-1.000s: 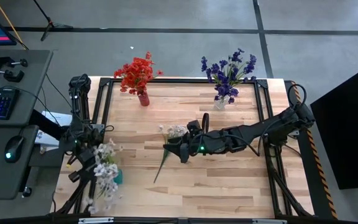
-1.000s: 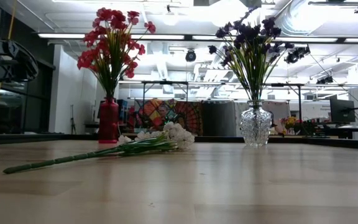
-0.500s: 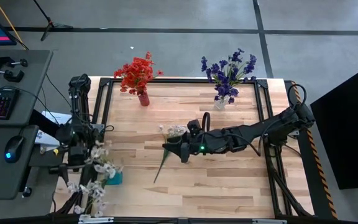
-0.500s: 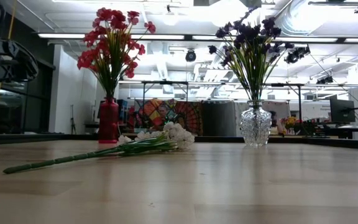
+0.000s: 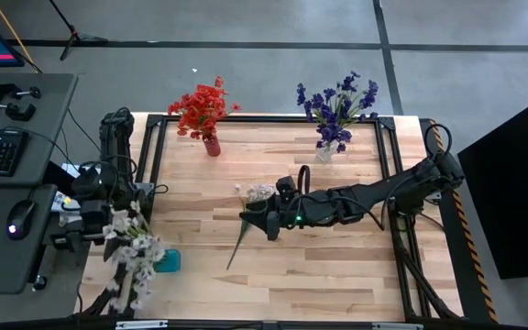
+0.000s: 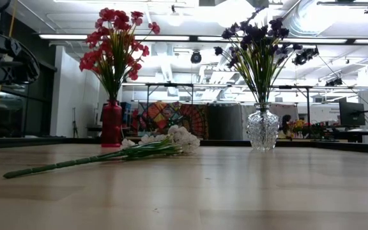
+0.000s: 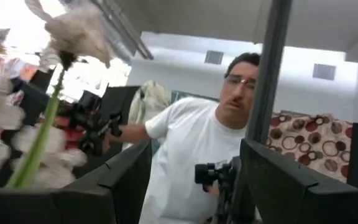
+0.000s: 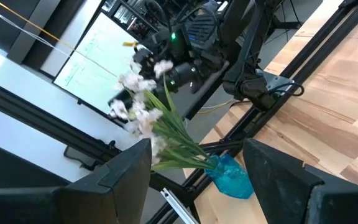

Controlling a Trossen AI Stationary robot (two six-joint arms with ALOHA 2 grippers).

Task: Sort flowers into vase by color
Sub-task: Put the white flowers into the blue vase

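Observation:
A white sprig (image 5: 242,231) lies flat on the table's middle, its blossoms (image 6: 179,137) toward the far side. My right gripper (image 5: 257,220) hovers over that sprig's stem, open, pointing level toward the table's left (image 8: 197,186). A blue vase (image 5: 169,261) at the near left corner holds a bunch of white flowers (image 5: 132,258) that leans out over the left edge. My left gripper (image 5: 94,225) is open beside this bunch at the left edge; in its wrist view (image 7: 194,196) a green stem (image 7: 36,152) passes outside one finger.
A red vase with red flowers (image 5: 204,115) and a glass vase with purple flowers (image 5: 335,110) stand along the far edge. A black frame rail (image 5: 154,160) borders the table. A person in a white shirt (image 7: 194,149) stands beyond the left arm. Bare wood lies near the table's right.
My left gripper has drawn back from over the white bunch toward the table's left edge and tipped upward. The bunch in the blue vase has swayed and spread, then settled leaning out over the left edge. The right arm and the sprig on the table have kept still.

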